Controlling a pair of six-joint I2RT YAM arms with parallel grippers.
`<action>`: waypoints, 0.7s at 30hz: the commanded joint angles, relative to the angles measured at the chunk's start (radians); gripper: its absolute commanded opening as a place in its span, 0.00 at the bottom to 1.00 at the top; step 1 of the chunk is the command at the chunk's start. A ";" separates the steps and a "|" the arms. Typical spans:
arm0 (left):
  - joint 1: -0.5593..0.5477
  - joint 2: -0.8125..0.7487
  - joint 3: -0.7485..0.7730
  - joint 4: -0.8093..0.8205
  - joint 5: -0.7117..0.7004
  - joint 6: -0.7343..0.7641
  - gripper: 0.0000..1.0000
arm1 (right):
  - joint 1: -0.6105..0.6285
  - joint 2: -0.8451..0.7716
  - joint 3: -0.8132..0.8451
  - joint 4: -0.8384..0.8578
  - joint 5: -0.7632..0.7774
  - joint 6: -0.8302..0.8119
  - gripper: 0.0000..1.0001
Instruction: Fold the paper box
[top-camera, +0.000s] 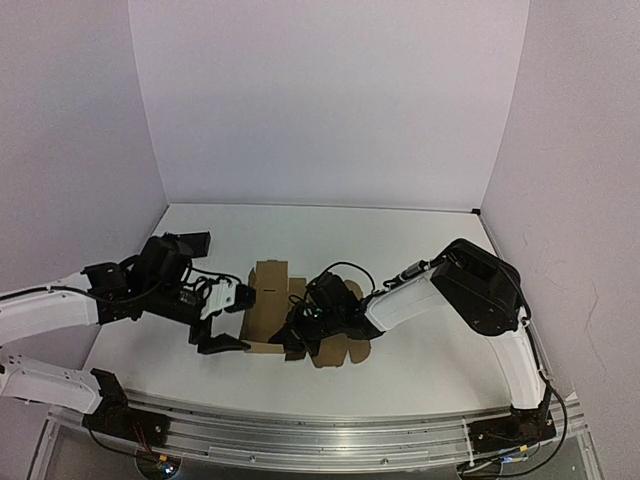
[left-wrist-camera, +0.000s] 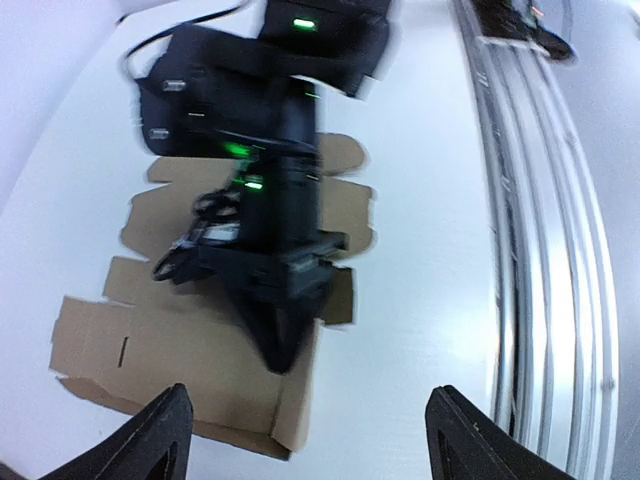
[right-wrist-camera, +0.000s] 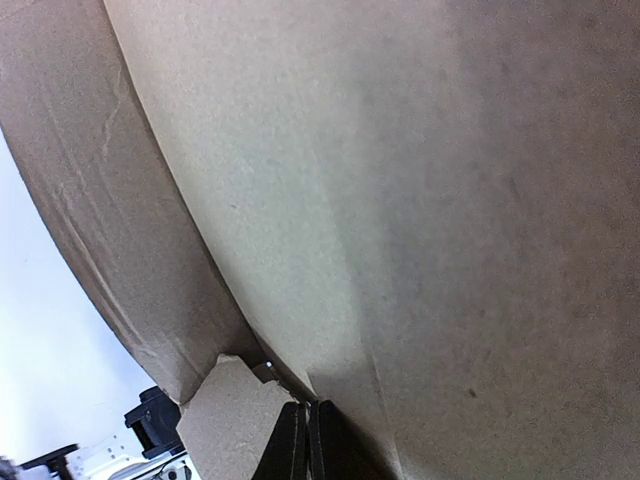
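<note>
1. Currently the paper box (top-camera: 268, 285) is an unfolded brown sheet lying flat on the white desk (top-camera: 400, 240), ahead and to the left of the left tool (top-camera: 228, 322) and underneath the right tool (left-wrist-camera: 281, 352).
2. The left tool's two fingers are spread wide and hold nothing. The sheet's nearest edge sits just ahead of the fingertips, off to the left of the gap between them and reaching only about to its middle.
3. The right tool's fingers are pressed together, with the tip pointing down onto the near panel's corner, by its side strip. Its own camera shows cardboard up close, a small flap corner beside the tip, some white desk and part of the left tool. I cannot tell whether a thin edge is nipped between the fingers.
4. From the left tool, the sheet's long axis runs straight away, toward the right tool's wrist. A slotted panel lies out to its left. A narrow side strip lies to its right and looks a little raised off the desk.
5. The right tool is the nearer one, already on the sheet, and it seems to serve as a hold-down. The left tool is free and best placed for the near edge.
6. The coming move probably calls for the left tool to go forward and lift the near flap about a crease lying across its line of approach.
7. If the right tool presses only lightly, the sheet may slide ahead of the push instead of bending. The left wrist view is blurred, so the crease lines cannot be read.
</note>
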 joint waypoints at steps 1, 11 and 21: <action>-0.003 -0.016 -0.149 0.043 0.132 0.461 0.83 | -0.004 0.049 -0.021 -0.123 0.038 -0.010 0.04; -0.010 0.273 -0.052 0.149 -0.060 0.344 0.68 | -0.004 0.045 -0.012 -0.124 0.030 -0.012 0.05; -0.010 0.335 -0.049 0.132 -0.133 0.375 0.41 | -0.004 0.020 -0.008 -0.124 0.024 -0.029 0.10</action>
